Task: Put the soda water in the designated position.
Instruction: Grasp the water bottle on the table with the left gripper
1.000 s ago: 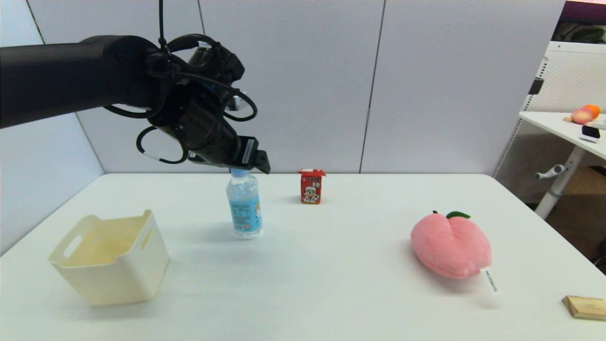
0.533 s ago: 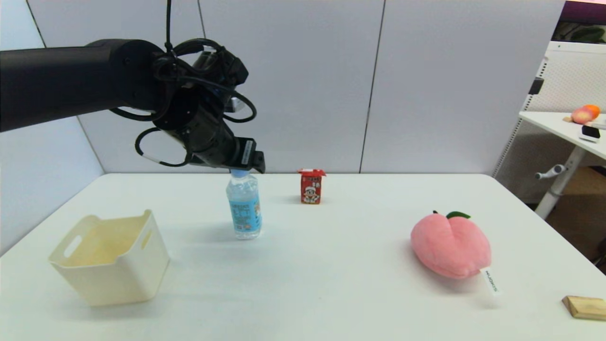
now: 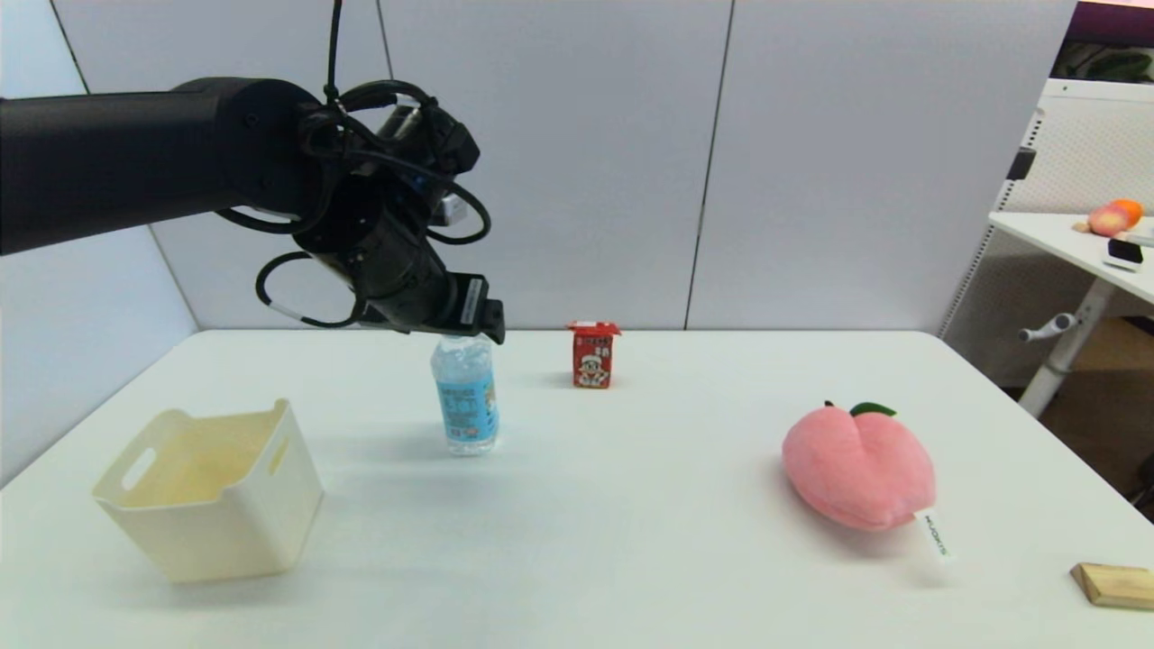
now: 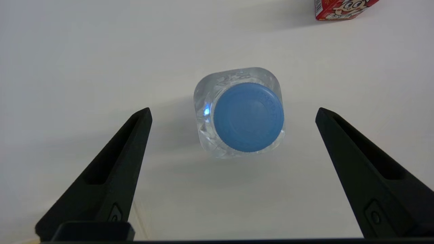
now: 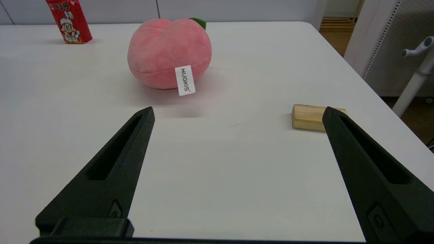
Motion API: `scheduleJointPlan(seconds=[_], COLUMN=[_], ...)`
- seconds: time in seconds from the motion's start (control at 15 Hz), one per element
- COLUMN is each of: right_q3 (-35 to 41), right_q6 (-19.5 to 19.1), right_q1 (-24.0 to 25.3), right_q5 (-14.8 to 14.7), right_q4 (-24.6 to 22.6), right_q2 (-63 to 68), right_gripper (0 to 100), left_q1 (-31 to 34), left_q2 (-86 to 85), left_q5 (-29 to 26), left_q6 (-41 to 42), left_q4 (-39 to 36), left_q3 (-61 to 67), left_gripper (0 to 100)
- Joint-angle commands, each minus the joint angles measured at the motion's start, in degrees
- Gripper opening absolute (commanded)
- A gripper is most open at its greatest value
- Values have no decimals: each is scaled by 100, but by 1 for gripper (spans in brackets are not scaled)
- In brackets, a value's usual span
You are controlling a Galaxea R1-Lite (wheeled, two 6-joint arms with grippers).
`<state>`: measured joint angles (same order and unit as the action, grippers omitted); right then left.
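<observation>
Across the white tabletop [image 3: 631,559], in order of size: at lower left of the head view, a cream bin [image 3: 216,532]; at right, a pink plush peach [image 3: 856,469]; left of centre, the soda water [image 3: 465,401]; just right of it and farther back, a small red carton [image 3: 592,355].

Directly above the bottle, the left pincer [image 4: 233,109], spread wide, with one finger on each side of the blue cap [image 4: 248,117] and touching nothing. Over bare tabletop near the peach in its own view, the right pincer [image 5: 237,112], also spread, idle.

For the soda water: upright on its base, long axis vertical, cap pointing up at the wrist camera, label to the front in the head view.

Possible trouble, as a judgement: closing only on the cap or neck, so high a grip, probably lets the bottle swing or slip. Descending a little off centre may push the shoulder and tip the tall, narrow bottle, perhaps toward the carton. Smooth clear plastic, so probably a weak hold if squeezed lightly.
</observation>
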<state>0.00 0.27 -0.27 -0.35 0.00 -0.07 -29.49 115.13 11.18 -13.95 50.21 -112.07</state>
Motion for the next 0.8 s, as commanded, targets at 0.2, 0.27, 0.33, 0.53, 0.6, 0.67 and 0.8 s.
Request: scheduleJointPlan(seconds=[0.2, 0.27, 0.33, 0.53, 0.6, 0.67, 0.8], right_q3=[0, 0, 0, 0, 0, 0, 0], right_q6=[0, 0, 0, 0, 0, 0, 0], right_q1=[0, 0, 0, 0, 0, 0, 0], right_q5=[0, 0, 0, 0, 0, 0, 0], right_q4=[0, 0, 0, 0, 0, 0, 0], right_q2=[-1, 7, -1, -1, -1, -1, -1], right_gripper=[100, 100, 100, 100, 100, 100, 100], left_q1=[-4, -4, -4, -4, -4, -4, -4], left_q2=[10, 10, 10, 18, 18, 27, 27], left_q5=[16, 16, 16, 25, 25, 25, 25], left_q6=[-20, -20, -20, -20, -20, -20, -20], left_q4=[-3, -3, -12, -20, -20, -20, -20], left_q3=[-17, -17, -26, -26, -26, -26, -26], left_gripper=[100, 100, 100, 100, 0, 0, 0])
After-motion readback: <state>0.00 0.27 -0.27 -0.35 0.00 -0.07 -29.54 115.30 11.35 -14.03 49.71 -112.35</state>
